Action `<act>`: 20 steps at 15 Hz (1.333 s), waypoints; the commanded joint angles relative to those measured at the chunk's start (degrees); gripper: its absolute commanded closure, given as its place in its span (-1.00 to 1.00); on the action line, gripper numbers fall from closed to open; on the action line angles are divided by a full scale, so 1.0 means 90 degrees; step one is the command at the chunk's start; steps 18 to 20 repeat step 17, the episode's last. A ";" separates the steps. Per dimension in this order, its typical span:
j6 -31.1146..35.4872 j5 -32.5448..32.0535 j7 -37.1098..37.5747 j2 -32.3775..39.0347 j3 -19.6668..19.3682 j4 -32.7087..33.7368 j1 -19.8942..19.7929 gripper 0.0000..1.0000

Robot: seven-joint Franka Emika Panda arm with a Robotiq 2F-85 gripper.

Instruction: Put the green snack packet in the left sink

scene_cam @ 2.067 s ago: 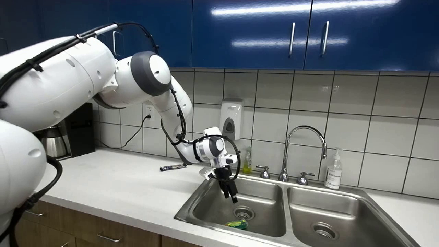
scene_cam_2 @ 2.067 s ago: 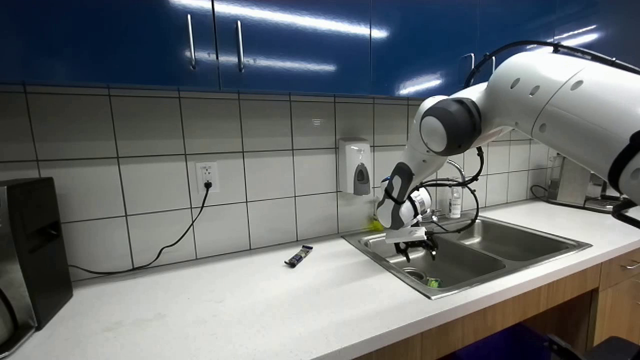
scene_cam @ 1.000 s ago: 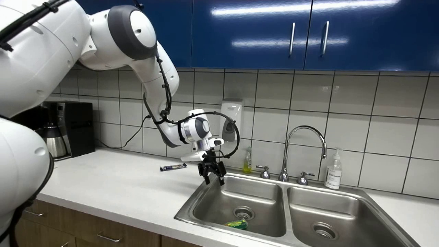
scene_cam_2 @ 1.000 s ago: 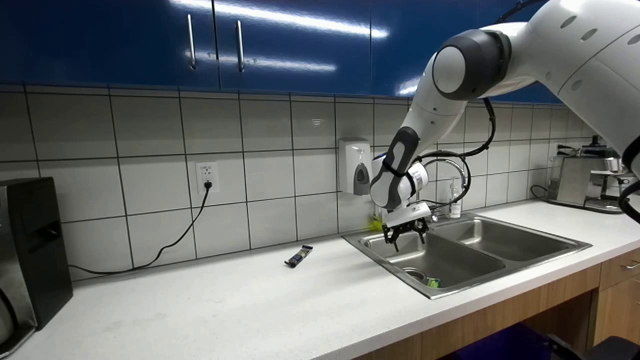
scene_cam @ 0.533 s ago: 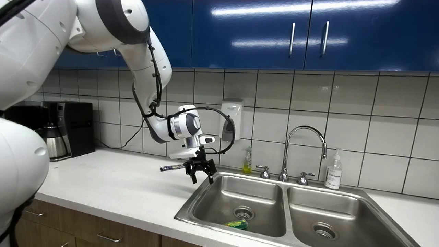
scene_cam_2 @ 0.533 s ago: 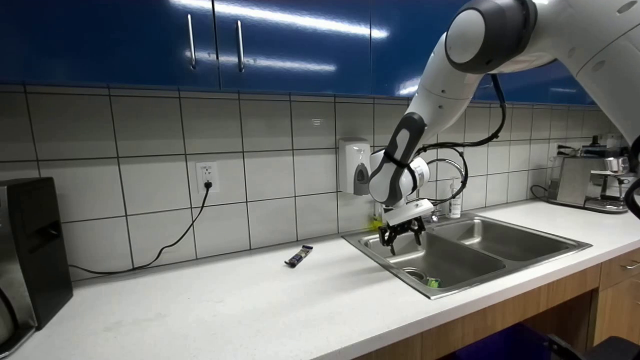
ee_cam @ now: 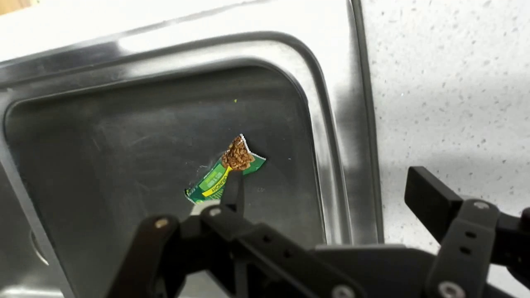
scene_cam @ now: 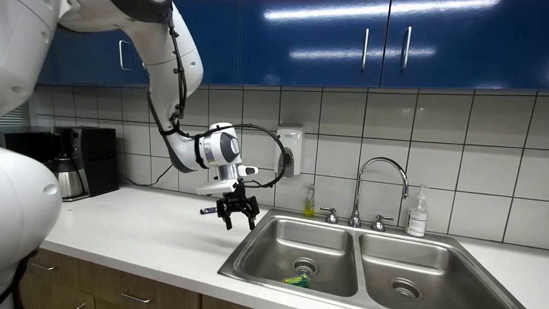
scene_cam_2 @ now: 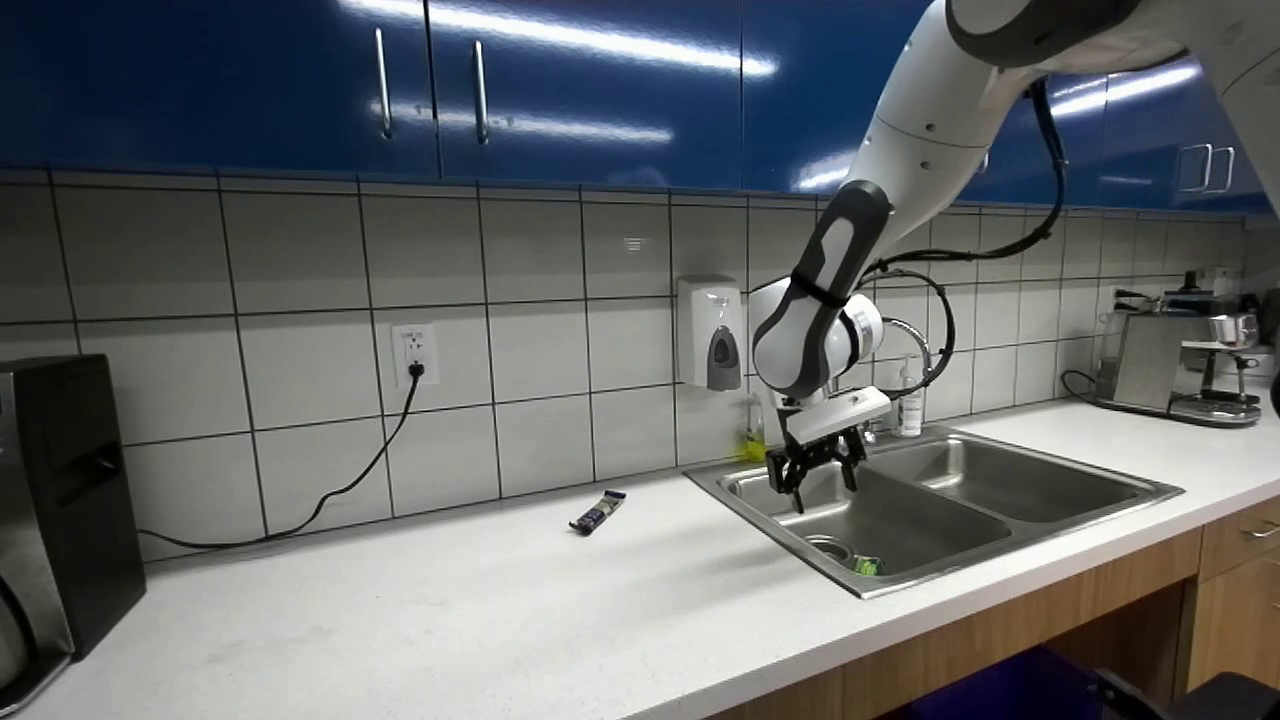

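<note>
Pale counter (ee_cam: 447, 107); green snack packet (ee_cam: 215, 178) in left sink (ee_cam: 132, 140), partly behind spread pincer (ee_cam: 324, 182) in wrist view.

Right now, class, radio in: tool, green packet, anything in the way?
Tool open, empty, hovering. Green snack packet in left sink, near drain. No obstacle seen above it; wrist view: finger partly hides packet.

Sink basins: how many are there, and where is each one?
2: the left sink, with the green snack packet lying near its drain, and the right-hand basin, across the divider. Both show in both exterior views; no other seems hidden.
</note>
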 commanded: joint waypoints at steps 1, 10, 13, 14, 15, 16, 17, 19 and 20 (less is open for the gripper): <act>0.0025 -0.0291 -0.0009 -0.0801 0.0119 -0.0826 -0.0097 -1.00; -0.0212 -0.0737 0.0267 -0.2077 0.0269 -0.2150 -0.0270 -1.00; -0.0089 -0.0564 0.0108 -0.1775 0.0395 -0.1962 -0.0382 -1.00; -0.0091 -0.0562 0.0106 -0.1836 0.0403 -0.2009 -0.0399 -1.00; -0.0091 -0.0561 0.0104 -0.1865 0.0407 -0.2031 -0.0409 -1.00; -0.0091 -0.0561 0.0104 -0.1877 0.0410 -0.2040 -0.0413 -1.00; -0.0091 -0.0561 0.0104 -0.1879 0.0411 -0.2044 -0.0413 -1.00; -0.0091 -0.0561 0.0104 -0.1879 0.0411 -0.2044 -0.0413 -1.00; -0.0091 -0.0561 0.0104 -0.1879 0.0411 -0.2044 -0.0413 -1.00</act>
